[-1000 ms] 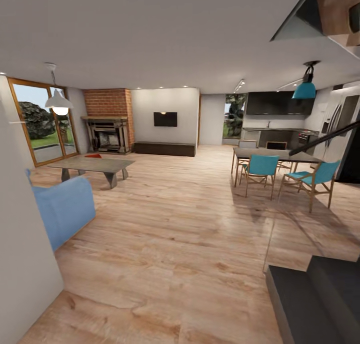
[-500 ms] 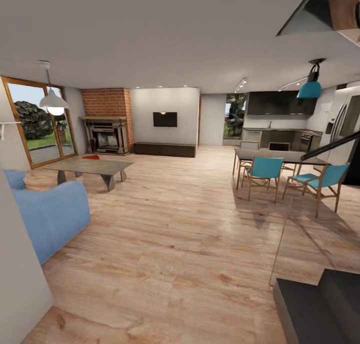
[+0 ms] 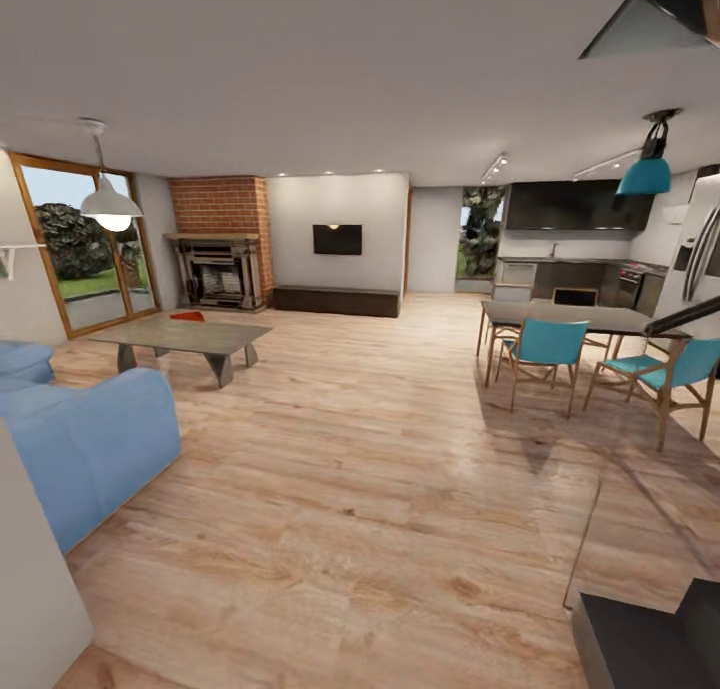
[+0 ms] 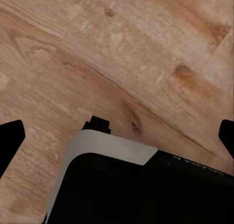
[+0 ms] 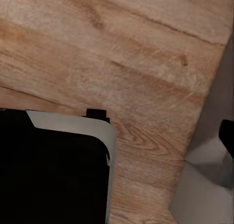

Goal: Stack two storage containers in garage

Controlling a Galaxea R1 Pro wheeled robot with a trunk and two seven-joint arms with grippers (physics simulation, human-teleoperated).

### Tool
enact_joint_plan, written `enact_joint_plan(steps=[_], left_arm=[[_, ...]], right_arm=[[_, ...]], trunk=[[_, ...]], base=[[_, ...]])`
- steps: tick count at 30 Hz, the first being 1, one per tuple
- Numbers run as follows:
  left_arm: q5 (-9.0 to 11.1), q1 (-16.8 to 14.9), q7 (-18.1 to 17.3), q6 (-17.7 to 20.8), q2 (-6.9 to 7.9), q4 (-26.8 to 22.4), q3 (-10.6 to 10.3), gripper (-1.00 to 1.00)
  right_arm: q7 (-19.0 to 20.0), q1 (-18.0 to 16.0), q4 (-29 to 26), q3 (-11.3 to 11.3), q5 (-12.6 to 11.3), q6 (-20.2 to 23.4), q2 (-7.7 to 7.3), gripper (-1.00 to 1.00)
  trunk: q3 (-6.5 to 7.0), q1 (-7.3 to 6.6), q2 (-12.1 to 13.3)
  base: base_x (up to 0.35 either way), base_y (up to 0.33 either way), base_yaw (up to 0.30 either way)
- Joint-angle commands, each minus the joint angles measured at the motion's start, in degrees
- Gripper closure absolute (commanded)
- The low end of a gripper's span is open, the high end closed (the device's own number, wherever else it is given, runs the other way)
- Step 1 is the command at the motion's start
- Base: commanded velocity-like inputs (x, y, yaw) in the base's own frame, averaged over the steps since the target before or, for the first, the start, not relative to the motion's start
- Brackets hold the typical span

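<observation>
Left gripper (image 4: 117, 136): black fingertips spread to opposite frame edges, jaws apart, nothing between them; right gripper: one fingertip (image 5: 227, 136) cut off at the edge, state indeterminate. An orange-red storage container (image 3: 186, 316), small and indistinct, rests on the floor behind the low table (image 3: 215, 338) near the brick fireplace (image 3: 222, 244).

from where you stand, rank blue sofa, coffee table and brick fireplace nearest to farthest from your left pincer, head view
1. blue sofa, close on the left
2. coffee table, midway, left side
3. brick fireplace, against the far wall
</observation>
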Motion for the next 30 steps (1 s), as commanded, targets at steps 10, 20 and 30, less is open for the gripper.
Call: enact_joint_plan(steps=[10, 20, 30], left_arm=[[0.3, -0.1, 0.1, -0.1, 0.00, 0.0, -0.2, -1.00], [0.3, -0.1, 0.1, -0.1, -0.06, 0.0, -0.2, -1.00], [0.3, -0.1, 0.1, -0.1, -0.10, 0.0, -0.2, -1.00]], right_arm=[[0.5, 0.0, 0.1, 0.5, -0.4, -0.2, -0.03, -1.00], [0.6, 0.0, 0.1, 0.5, -0.4, -0.2, -0.02, -1.00], [0.8, 0.0, 0.1, 0.5, -0.4, -0.1, -0.04, -1.00]], trunk=[[-0.08, 0.04, 0.0], [-0.08, 0.04, 0.0], [-0.08, 0.04, 0.0]], base=[[0.327, 0.000, 0.075], [0.327, 0.000, 0.000], [0.327, 0.000, 0.000]])
